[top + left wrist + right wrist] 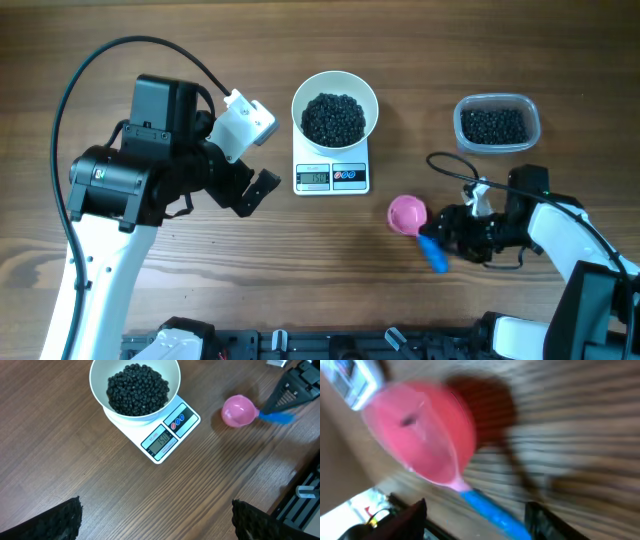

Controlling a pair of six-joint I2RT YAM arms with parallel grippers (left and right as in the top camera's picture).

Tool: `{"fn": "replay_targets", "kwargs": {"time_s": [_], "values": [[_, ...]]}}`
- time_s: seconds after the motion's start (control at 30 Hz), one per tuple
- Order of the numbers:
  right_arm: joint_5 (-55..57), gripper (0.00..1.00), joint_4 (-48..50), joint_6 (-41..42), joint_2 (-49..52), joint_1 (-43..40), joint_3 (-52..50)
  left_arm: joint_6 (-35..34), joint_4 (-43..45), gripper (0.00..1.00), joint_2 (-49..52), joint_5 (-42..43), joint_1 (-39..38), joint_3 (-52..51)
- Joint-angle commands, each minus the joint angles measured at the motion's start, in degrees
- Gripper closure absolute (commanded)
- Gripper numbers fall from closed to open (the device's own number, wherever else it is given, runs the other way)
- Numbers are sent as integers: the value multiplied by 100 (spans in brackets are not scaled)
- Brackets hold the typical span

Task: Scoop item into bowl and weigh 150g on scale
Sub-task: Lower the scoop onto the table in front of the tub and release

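1. Right pincer sits low over the brown wooden desk with its two dark fingers apart. The blue handle of a small pink plastic scoop lies between them with a gap on the left side only, so nothing appears to be gripped. This view is blurred.
2. The scoop is tilted, still coming down onto the desk, well right of the scale. Its pink cup looks empty apart from one dark speck, which suggests it is being set down because no more scooping is needed.
3. Left pincer is spread wide and holds nothing. It hangs above bare wood to the left of the scale, clear of everything, and its camera gets an open look at the display.
4. A round plain white bowl rests on a small white rectangular digital kitchen scale at the desk's far middle.
5. Glossy little black beans heap in the bowl, so their weight registers.
6. The grey display shows digits that seem to read 150, though they are small.
7. A clear rounded plastic tub of the same beans stands at the far right, near the right arm.
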Motion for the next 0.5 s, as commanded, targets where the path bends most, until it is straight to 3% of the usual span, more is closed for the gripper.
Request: {"fn": "replay_targets", "kwargs": {"time_s": [0.0,0.2,0.3,0.4,0.47], "values": [[933,0,-87,935,-2,7,-28,90,4,0,17,7,33,63],[1923,0,-155,3097,-857,-153,63,90,4,0,17,7,33,63],[1648,0,-72,3246,-1825,-153,286,87,4,0,17,9,33,63],[634,0,584,3239,-2649,-136,310,87,4,0,17,7,33,63],[590,0,713,2830,-2839,-4,308,90,4,0,17,9,33,63]]}}
